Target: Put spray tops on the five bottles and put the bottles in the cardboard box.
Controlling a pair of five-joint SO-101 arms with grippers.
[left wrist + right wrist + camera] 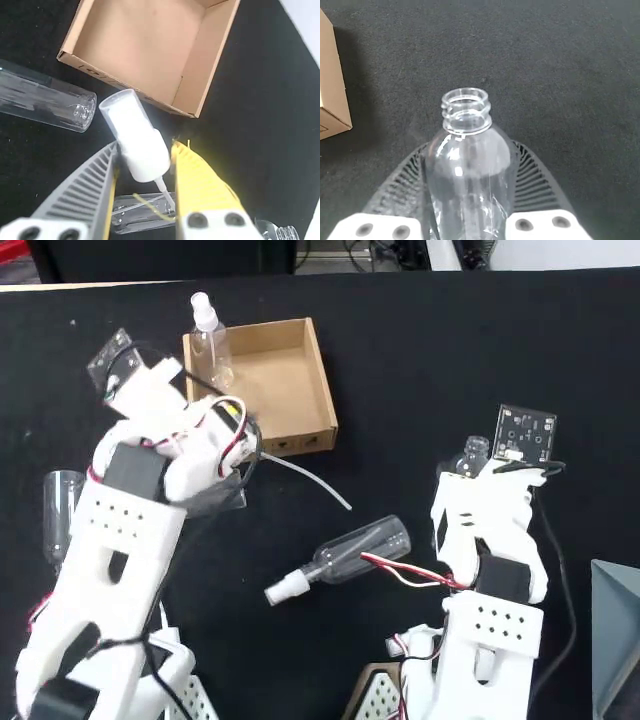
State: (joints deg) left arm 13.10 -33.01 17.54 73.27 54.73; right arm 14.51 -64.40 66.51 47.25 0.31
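We see left gripper (144,150) pinching spray top (136,135), cardboard box (212,60) just beyond. Right gripper (470,150) clamps uncapped bottle (466,117), neck protruding past it.

Matte black table (420,360), grey angular object (615,625) at its edge, partly cut off

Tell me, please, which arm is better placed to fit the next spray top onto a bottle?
Left, most likely: the left claw is shut on a spray top with its dip tube free, while the right claw holds a bottle with an open neck and can only steady it.
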